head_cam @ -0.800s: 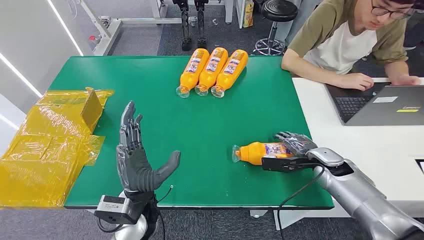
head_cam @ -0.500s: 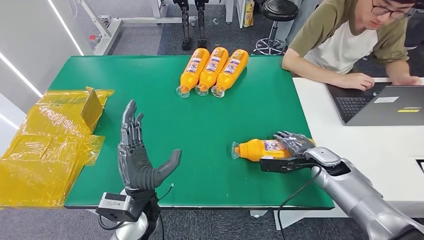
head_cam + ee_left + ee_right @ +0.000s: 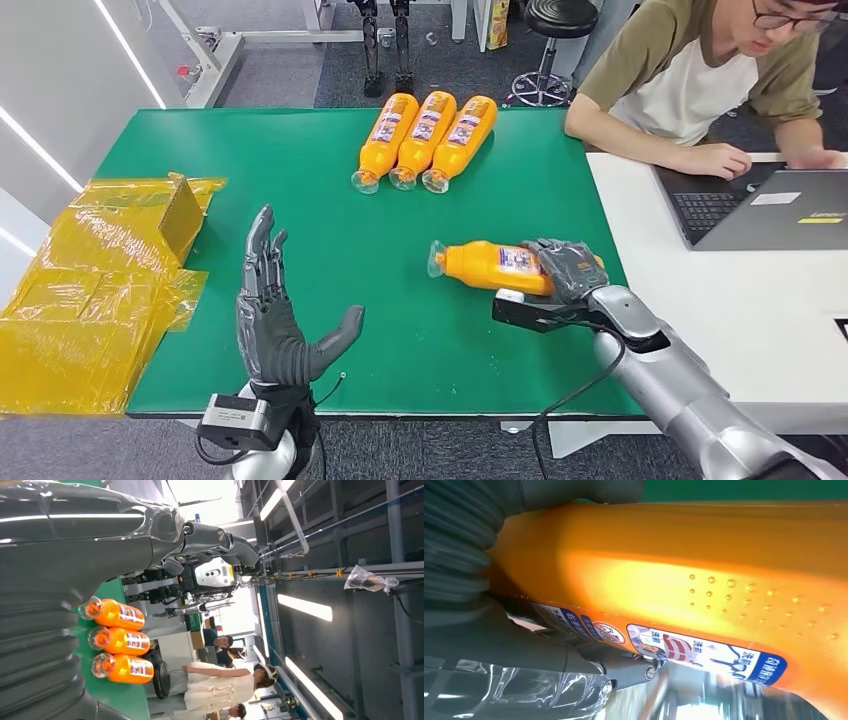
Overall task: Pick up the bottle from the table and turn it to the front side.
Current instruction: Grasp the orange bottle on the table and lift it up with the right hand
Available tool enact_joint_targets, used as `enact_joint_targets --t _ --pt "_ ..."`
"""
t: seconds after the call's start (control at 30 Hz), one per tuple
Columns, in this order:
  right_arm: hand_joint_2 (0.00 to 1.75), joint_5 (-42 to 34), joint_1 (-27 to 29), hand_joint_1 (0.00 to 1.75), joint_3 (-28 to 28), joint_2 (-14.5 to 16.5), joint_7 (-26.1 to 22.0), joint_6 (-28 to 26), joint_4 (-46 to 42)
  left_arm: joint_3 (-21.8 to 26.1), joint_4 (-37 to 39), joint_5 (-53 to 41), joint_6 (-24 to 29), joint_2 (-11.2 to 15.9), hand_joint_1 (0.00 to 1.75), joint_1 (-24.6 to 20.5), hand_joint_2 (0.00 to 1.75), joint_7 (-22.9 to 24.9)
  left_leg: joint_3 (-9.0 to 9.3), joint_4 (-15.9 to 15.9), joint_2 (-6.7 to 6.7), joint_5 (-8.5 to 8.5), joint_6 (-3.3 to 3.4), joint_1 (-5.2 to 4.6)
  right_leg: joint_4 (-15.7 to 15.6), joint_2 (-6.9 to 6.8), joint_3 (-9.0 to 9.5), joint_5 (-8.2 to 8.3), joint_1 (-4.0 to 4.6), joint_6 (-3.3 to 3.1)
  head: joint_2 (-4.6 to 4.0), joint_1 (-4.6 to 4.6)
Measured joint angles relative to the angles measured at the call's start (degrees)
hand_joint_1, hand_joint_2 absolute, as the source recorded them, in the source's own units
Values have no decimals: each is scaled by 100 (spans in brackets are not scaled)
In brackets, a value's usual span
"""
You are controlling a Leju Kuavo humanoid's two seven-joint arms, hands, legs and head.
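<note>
My right hand [image 3: 562,272] grips an orange bottle [image 3: 490,265] by its base end and holds it lying sideways just above the green table [image 3: 330,210], its clear cap pointing left. The right wrist view shows the bottle's orange side [image 3: 704,575] and blue label pressed against the hand's palm [image 3: 484,605]. My left hand [image 3: 272,318] stands upright over the table's near left edge, fingers spread, with nothing in it.
Three more orange bottles [image 3: 425,135] lie side by side at the table's far edge, seen too in the left wrist view [image 3: 117,642]. Yellow plastic wrap with a cardboard box [image 3: 100,285] covers the left side. A person [image 3: 700,80] works at a laptop [image 3: 765,205] on the white desk to the right.
My right hand has lifted the bottle off the table and carried it left and away from me. The left hand has stayed in place.
</note>
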Motion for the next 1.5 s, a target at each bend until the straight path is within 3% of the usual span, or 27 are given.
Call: enact_joint_targets --t 0.13,0.23,0.33,0.47,0.67,0.97,1.1,1.2,1.37,1.5 --pt "175 -879 598 175 -714 665 -424 -1572 -739 11 3 444 -386 -42 0 37 175 149 -1 -2 -3 -2 -3 3 -1 -4 -4 -9 10 -10 0 -2" --pt "175 -1928 1302 175 -1122 1216 -1201 -2538 -1366 14 61 1098 -1025 -114 0 9 175 368 -2 -6 -17 -5 -7 5 -1 -19 -2 -21 13 -19 0 -1" --pt "175 -2457 1997 175 -1265 1640 -1768 -2891 -1890 14 189 1471 -1500 -148 0 -40 175 564 -4 -11 -18 -11 -16 4 -1 -20 -5 -24 12 -22 -1 -1" --pt "175 -2494 2536 175 -1333 1930 -1854 -2897 -2352 13 314 1649 -1855 -154 0 -101 175 758 -3 -11 -3 -14 -20 3 -1 -7 -10 -24 10 -23 -1 -2" --pt "175 -2241 2962 175 -1341 2172 -1713 -2763 -2837 3 602 1841 -2526 -189 0 -242 175 944 -2 -10 -1 -13 -20 1 -1 -4 -10 -23 11 -24 0 -1" --pt "175 -1475 3205 175 -1261 2364 -1099 -1652 -3221 -21 901 1880 -2985 -245 0 -456 175 837 -2 -11 0 -13 -21 1 0 -3 -11 -23 12 -24 0 0" --pt "175 -621 3255 153 -1086 2365 -712 -752 -3318 -19 912 1739 -3109 -245 0 -462 175 852 -3 -11 0 -13 -21 1 0 -3 -11 -24 12 -24 0 -1" --pt "175 -170 3270 151 -1008 2364 -547 -154 -3335 9 905 1596 -3164 -246 0 -456 175 900 -4 -11 -1 -13 -21 2 0 -6 -10 -24 12 -24 0 -1" --pt "175 -31 3282 123 -985 2357 -593 293 -3341 76 800 1486 -3182 -245 0 -395 175 962 -3 -11 1 -13 -21 2 0 -4 -10 -23 10 -24 0 0" --pt "175 -3 3275 119 -970 2352 -564 437 -3336 123 708 1450 -3182 -248 0 -335 175 968 -4 -11 1 -13 -21 1 0 -4 -10 -23 11 -24 0 -1"
